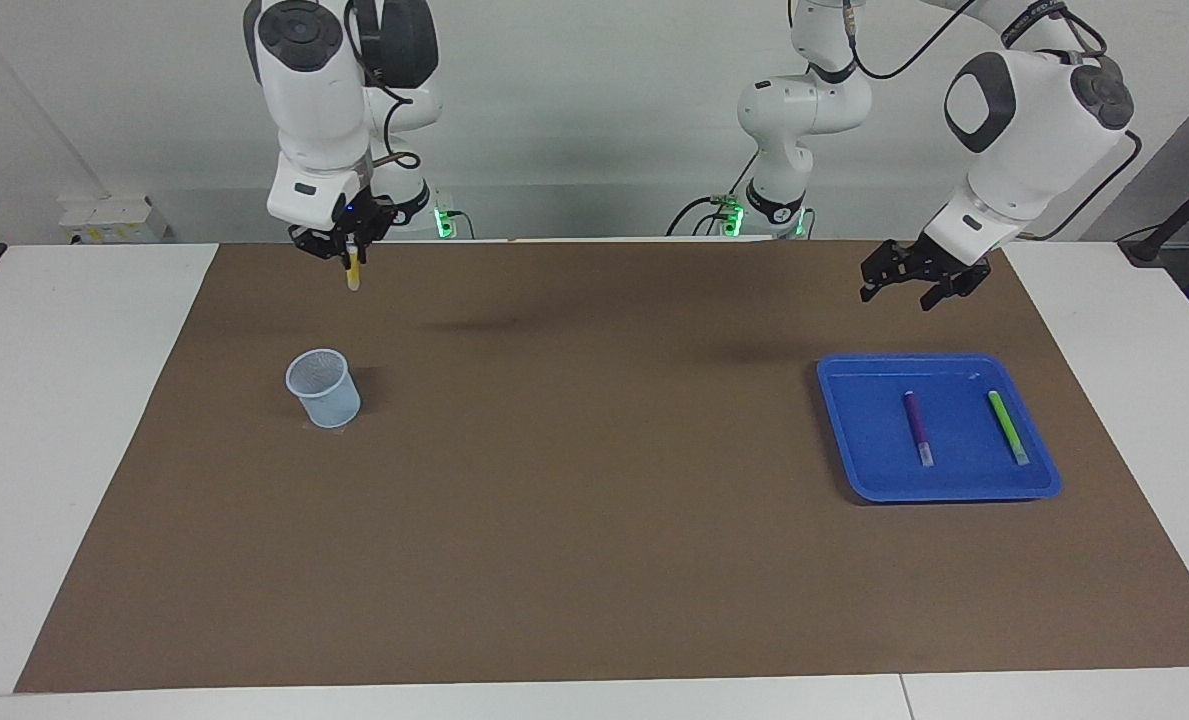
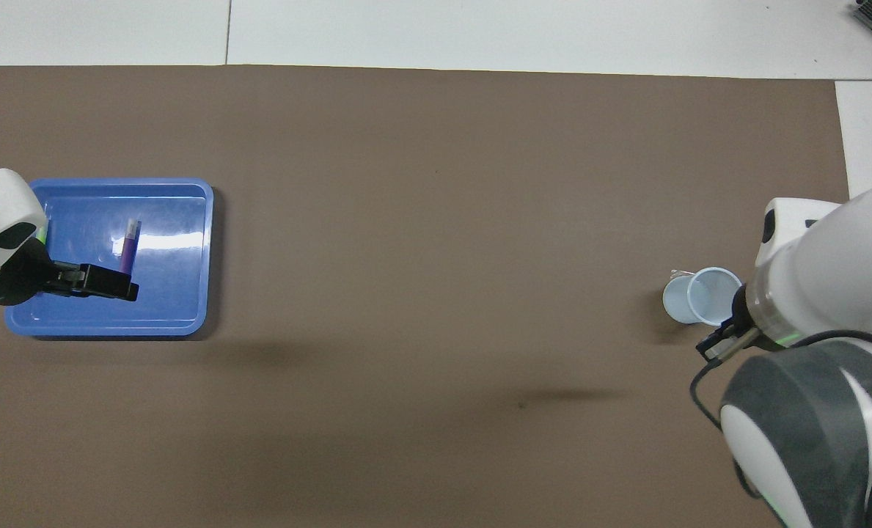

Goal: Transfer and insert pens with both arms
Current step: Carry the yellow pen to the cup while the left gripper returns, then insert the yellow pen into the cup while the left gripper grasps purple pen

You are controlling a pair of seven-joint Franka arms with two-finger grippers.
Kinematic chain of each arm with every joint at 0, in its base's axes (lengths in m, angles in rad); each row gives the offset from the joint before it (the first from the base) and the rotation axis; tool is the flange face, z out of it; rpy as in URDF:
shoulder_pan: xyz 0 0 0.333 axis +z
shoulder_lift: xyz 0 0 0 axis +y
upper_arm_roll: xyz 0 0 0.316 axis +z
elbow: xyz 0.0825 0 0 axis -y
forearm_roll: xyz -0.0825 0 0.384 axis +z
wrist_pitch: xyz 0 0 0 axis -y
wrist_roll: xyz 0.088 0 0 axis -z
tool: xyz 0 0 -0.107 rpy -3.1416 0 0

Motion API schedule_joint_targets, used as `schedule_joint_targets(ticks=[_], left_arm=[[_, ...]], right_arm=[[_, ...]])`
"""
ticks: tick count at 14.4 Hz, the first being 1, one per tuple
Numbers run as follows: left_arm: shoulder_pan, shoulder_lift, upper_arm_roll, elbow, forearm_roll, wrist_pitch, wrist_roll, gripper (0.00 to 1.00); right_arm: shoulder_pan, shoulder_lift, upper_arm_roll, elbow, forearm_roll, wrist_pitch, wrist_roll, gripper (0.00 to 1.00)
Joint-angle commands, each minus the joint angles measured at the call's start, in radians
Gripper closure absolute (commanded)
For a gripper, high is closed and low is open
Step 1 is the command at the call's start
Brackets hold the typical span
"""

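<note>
**A:** Between the fingertips of your right gripper (image 1: 352, 250) you have the yellow pen (image 1: 353, 272), clamped tight at its upper end. Its long axis hangs close to plumb, pale tip down.

**B:** And where does the cup lie from that tip?

**A:** You find the mesh cup (image 1: 323, 388) standing upright on the brown mat (image 1: 594, 560), below the pen and farther from the robots than the spot the pen hangs over. I judge you must carry the pen outward over the cup's mouth before you lower it; lowered from where it hangs, it would land on the mat short of the cup.

**B:** What about the left side?

**A:** Your left gripper (image 1: 912, 283) has its fingers spread wide and holds nothing. It hangs over the blue tray (image 1: 839, 420). The purple pen (image 1: 918, 427) and the green pen (image 1: 1008, 427) lie flat in that tray, well apart from each other, long axes running roughly away from the robots. The left arm is plainly the nearer one for those two.

**B:** Anything you can't make out?

**A:** From overhead, the right arm's wrist covers the yellow pen entirely and overlaps the cup's rim, so you can't judge alignment there. The left gripper hides most of the green pen in that view too.
</note>
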Motion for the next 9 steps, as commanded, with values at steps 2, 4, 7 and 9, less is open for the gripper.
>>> schedule_joint_targets(ticks=[2,4,7,9], left_arm=[[0.051,0.020,-0.007,0.015,0.029,0.037,0.085,0.00],[0.054,0.020,-0.005,0.010,0.047,0.054,0.123,0.00],[0.054,0.013,-0.005,-0.028,0.104,0.112,0.122,0.00],[0.077,0.015,-0.005,-0.068,0.107,0.166,0.126,0.00]], right_arm=[[-0.103,-0.002,0.005,-0.134,-0.016,0.222,-0.172,1.00],[-0.106,0.015,0.005,-0.147,-0.014,0.276,-0.202,1.00],[-0.111,0.041,0.007,-0.147,-0.014,0.314,-0.203,1.00],[-0.137,0.067,0.005,-0.147,-0.014,0.366,-0.234,1.00]])
